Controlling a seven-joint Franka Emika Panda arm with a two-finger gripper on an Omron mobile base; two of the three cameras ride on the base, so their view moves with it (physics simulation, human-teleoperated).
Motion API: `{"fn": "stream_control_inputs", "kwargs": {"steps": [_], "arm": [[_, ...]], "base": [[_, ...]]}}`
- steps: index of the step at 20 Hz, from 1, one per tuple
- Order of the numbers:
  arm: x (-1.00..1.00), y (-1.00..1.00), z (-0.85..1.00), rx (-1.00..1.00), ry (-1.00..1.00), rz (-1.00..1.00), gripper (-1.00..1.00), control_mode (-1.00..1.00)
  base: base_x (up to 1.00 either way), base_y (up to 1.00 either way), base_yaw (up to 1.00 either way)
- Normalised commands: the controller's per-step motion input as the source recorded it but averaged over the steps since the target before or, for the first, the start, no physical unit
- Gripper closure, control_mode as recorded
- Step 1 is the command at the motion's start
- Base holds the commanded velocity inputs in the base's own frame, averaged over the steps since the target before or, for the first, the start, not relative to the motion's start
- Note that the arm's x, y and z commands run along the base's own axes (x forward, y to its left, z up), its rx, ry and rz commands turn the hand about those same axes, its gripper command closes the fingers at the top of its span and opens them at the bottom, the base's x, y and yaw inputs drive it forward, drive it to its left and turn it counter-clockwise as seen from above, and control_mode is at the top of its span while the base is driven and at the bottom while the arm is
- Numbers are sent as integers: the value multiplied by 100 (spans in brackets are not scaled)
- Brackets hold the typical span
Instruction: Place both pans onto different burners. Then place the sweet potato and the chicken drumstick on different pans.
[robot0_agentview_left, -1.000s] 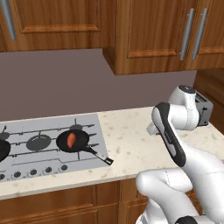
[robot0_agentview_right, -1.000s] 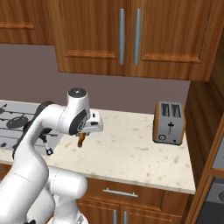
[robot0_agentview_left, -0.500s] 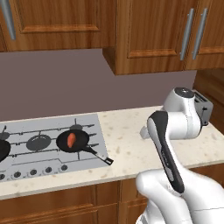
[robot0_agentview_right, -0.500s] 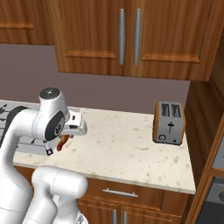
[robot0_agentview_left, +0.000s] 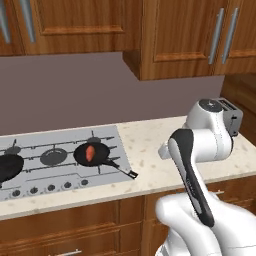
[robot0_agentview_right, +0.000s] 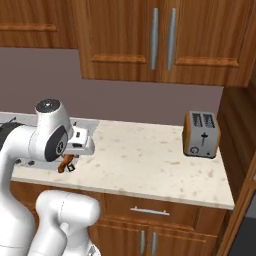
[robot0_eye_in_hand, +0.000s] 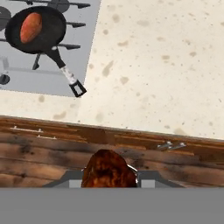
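Observation:
One black pan (robot0_agentview_left: 95, 154) sits on a right-hand burner of the steel cooktop (robot0_agentview_left: 113, 138), handle pointing to the front right, with the orange-red sweet potato (robot0_agentview_left: 90, 153) lying in it. In the hand view that pan (robot0_eye_in_hand: 47, 34) and the sweet potato (robot0_eye_in_hand: 30, 27) are at the upper left. The other pan (robot0_agentview_left: 7, 168) rests on the cooktop at the far left edge. My gripper (robot0_agentview_right: 67, 163) is shut on the brown chicken drumstick (robot0_agentview_right: 64, 164), above the counter's front edge to the right of the cooktop. The fingertips of the gripper (robot0_eye_in_hand: 109, 176) show on either side of the drumstick.
An uncovered burner (robot0_agentview_left: 53, 156) lies between the two pans. A steel toaster (robot0_agentview_right: 201, 134) stands at the counter's right end, near a wooden side panel. Speckled beige counter (robot0_eye_in_hand: 166, 65) stretches between cooktop and toaster. Wall cabinets hang above, and drawer fronts run below the counter edge.
The arm has swung left along the counter toward the cooktop, carrying the drumstick with it. The pans and the sweet potato have stayed put.

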Motion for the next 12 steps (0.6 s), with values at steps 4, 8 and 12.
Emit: {"fn": "stream_control_inputs", "kwargs": {"steps": [4,8,12], "arm": [[0,0,0,0,0,0,100,100],[0,0,0,0,0,0,100,100],[0,0,0,0,0,0,100,100]], "base": [[-35,67,-4],[-30,82,-2],[-24,92,-2]]}}
